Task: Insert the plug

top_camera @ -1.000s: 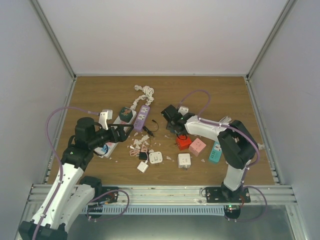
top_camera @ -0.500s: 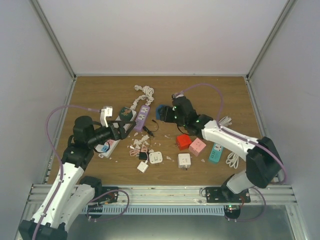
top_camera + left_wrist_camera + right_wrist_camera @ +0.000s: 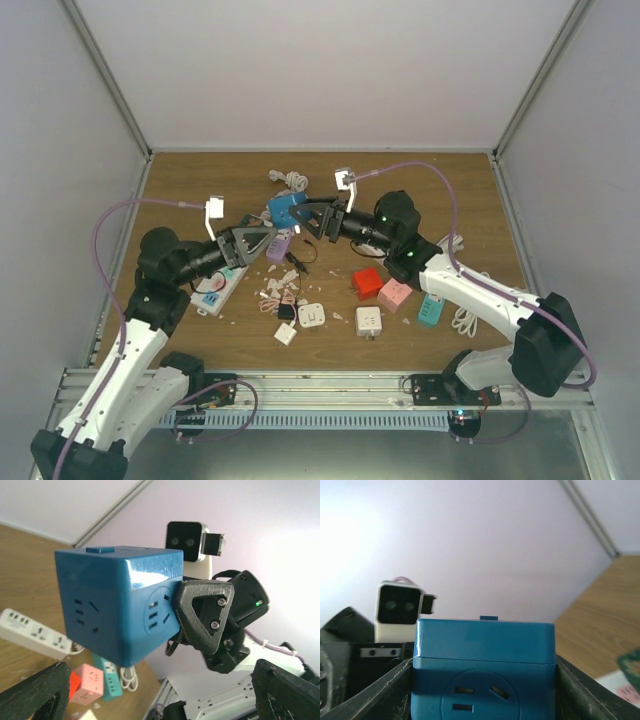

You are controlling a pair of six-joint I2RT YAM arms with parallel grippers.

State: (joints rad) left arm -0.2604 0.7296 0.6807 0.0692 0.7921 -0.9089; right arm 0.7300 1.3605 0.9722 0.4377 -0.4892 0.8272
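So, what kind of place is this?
Probably a robot test booth: plain white walls close in a wooden table, a left arm and a right arm are bolted to a metal rail, and socket cubes and a power strip lie scattered.

The blue cube (image 3: 484,670) (lower part) is cropped.

Top camera looks down; wrist cameras close, facing each other, share blue cube (image 3: 115,610).
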